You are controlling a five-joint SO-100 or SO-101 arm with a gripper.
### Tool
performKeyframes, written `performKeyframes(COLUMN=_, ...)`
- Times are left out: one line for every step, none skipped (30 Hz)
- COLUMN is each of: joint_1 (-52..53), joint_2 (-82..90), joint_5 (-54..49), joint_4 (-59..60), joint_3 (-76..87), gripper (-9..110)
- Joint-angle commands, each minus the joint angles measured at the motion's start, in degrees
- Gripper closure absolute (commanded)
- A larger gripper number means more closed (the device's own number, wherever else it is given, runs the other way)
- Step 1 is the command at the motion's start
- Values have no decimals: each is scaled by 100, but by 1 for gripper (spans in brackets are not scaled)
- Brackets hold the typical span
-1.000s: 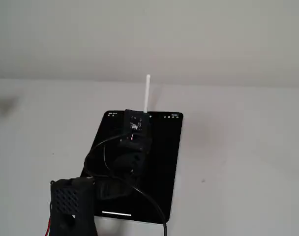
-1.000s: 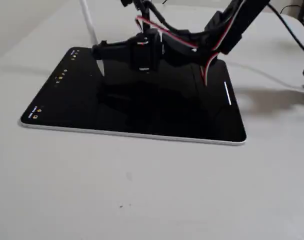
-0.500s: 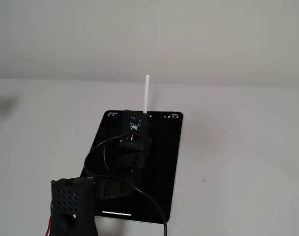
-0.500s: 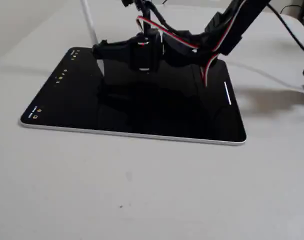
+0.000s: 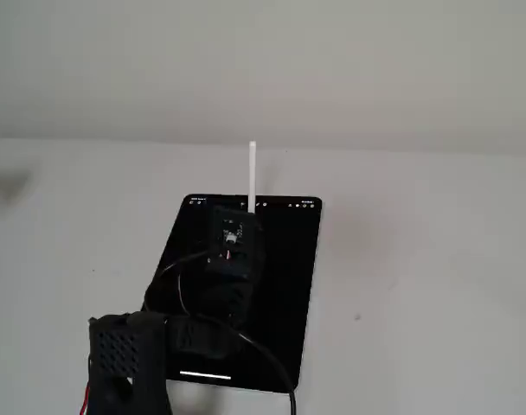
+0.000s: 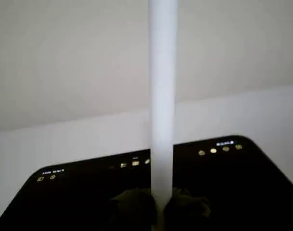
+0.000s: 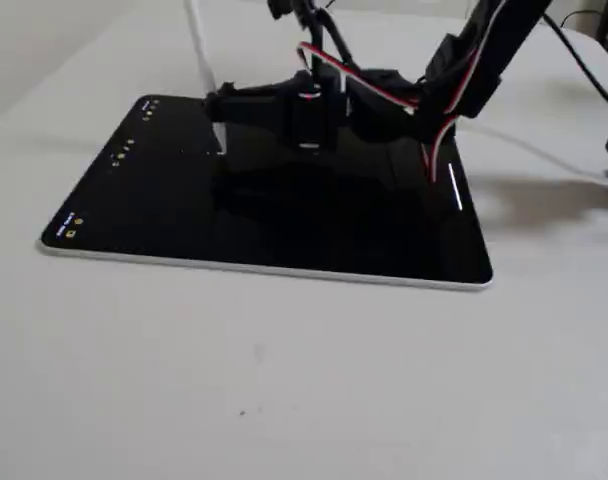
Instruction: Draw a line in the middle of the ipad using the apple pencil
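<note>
White table and pale wall fill the back of a fixed view, where your ipad (image 5: 272, 285) lies low in the middle and the apple pencil (image 5: 251, 175) sticks straight up above the gripper (image 5: 237, 226). Look at the wrist view next: the pencil (image 6: 163, 96) runs up the middle, pinched between two dark fingers (image 6: 132, 207) at the bottom edge. Now the side fixed view: the pencil (image 7: 206, 75) leans over the upper left of the screen (image 7: 164, 200), and no drawn line shows there. Press too hard or tilt more, and the pencil could slip in your grip or skip.
</note>
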Motion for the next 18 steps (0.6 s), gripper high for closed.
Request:
performKeyframes(joint_1=-70, joint_2=229, joint_5=-123, joint_4=-352, joint_3=176, gripper=102)
performKeyframes(joint_1=-88, joint_2=264, joint_5=-123, joint_4=-378, joint_3=246, gripper=102)
performKeyframes(joint_1=-105, joint_2=290, joint_5=-123, joint_4=-422, joint_3=316, gripper=102)
performKeyframes(joint_1=-123, joint_2=308, joint_5=-123, joint_4=-492, joint_3=387, gripper=102)
performKeyframes(joint_1=-132, joint_2=308, joint_5=-123, joint_4=-589, joint_3=448, gripper=102)
performKeyframes(joint_1=-141, joint_2=308, joint_5=-141, joint_4=-650, joint_3=510, gripper=102)
performKeyframes(joint_1=-149, joint_2=316, joint_5=-167, joint_4=-677, joint_3=580, gripper=102)
performKeyframes(joint_1=-158, joint_2=325, joint_5=-167, joint_4=-738, joint_3=650, gripper=102)
performKeyframes(joint_1=-167, joint_2=334, joint_5=-185, joint_4=-800, joint_3=729, gripper=102)
performKeyframes(joint_1=-176, joint_2=343, joint_5=-211, joint_4=-870, joint_3=800, gripper=102)
performKeyframes(joint_1=-176, joint_2=343, joint_5=-220, joint_4=-932, joint_3=879, gripper=102)
performKeyframes(joint_1=-176, joint_2=343, joint_5=-229, joint_4=-993, joint_3=949, gripper=102)
performKeyframes(joint_1=-176, joint_2=352, joint_5=-237, joint_4=-1037, joint_3=1020, gripper=102)
performKeyframes(joint_1=-176, joint_2=352, joint_5=-237, joint_4=-1107, joint_3=1099, gripper=102)
performKeyframes(joint_1=-185, joint_2=360, joint_5=-237, joint_4=-1178, joint_3=1169, gripper=102)
performKeyframes(joint_1=-185, joint_2=360, joint_5=-246, joint_4=-1230, joint_3=1248, gripper=102)
performKeyframes(joint_1=-185, joint_2=360, joint_5=-246, joint_4=-1292, joint_3=1310, gripper=102)
performKeyframes(joint_1=-185, joint_2=360, joint_5=-246, joint_4=-1362, joint_3=1380, gripper=102)
